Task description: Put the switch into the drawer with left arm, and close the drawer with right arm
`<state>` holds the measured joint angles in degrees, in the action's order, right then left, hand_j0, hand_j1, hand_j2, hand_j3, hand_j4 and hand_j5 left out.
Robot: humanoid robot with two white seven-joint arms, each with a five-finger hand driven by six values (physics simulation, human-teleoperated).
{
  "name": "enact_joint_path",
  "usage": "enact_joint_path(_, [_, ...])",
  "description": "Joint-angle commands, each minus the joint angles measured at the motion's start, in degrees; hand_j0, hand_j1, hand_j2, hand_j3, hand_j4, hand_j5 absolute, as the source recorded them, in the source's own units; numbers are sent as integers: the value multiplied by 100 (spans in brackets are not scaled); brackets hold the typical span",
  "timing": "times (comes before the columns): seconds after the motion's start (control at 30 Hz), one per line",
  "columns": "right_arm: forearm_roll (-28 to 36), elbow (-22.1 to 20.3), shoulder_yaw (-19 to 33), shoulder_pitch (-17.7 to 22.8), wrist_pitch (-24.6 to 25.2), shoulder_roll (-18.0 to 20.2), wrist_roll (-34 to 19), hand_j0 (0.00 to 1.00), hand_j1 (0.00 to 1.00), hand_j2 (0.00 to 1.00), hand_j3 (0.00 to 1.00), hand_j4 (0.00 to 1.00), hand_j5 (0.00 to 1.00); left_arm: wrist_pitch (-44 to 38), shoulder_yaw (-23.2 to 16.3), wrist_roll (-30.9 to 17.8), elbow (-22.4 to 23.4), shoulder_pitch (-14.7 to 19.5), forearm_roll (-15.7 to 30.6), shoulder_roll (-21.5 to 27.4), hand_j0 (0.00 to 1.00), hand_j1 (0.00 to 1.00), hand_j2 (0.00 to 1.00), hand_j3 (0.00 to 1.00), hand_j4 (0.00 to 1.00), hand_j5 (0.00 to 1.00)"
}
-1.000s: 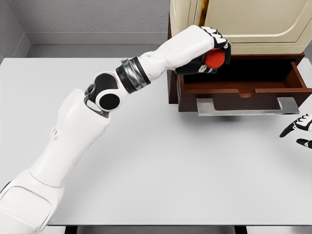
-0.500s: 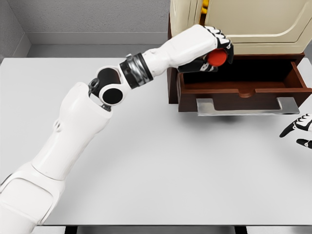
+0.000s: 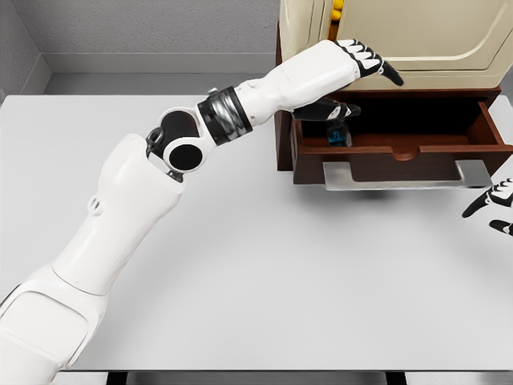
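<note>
white table (image 3: 264, 265), grey wall (image 3: 160, 24), grey floor (image 3: 144, 83), even light

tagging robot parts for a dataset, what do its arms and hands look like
Glossy white rounded shells on the left arm, with a black round elbow joint and a ribbed grey and black forearm ring. The left robot hand and right robot hand are white with black segments.
</note>
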<state>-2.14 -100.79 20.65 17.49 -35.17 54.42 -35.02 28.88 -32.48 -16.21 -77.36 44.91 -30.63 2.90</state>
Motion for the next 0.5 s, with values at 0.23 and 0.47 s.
enact_joint_path(0.23, [47, -2, -26, -26, 17, 7, 2, 59, 59, 59, 59, 59, 59, 100, -4, 4, -68, -9, 31, 0, 75, 75, 75, 75, 75, 75])
enact_joint_path(0.47, [47, -2, -43, -114, 17, 7, 2, 58, 58, 58, 58, 58, 58, 612, 93, 12, -1412, -343, 391, 825, 78, 78, 78, 78, 78, 78])
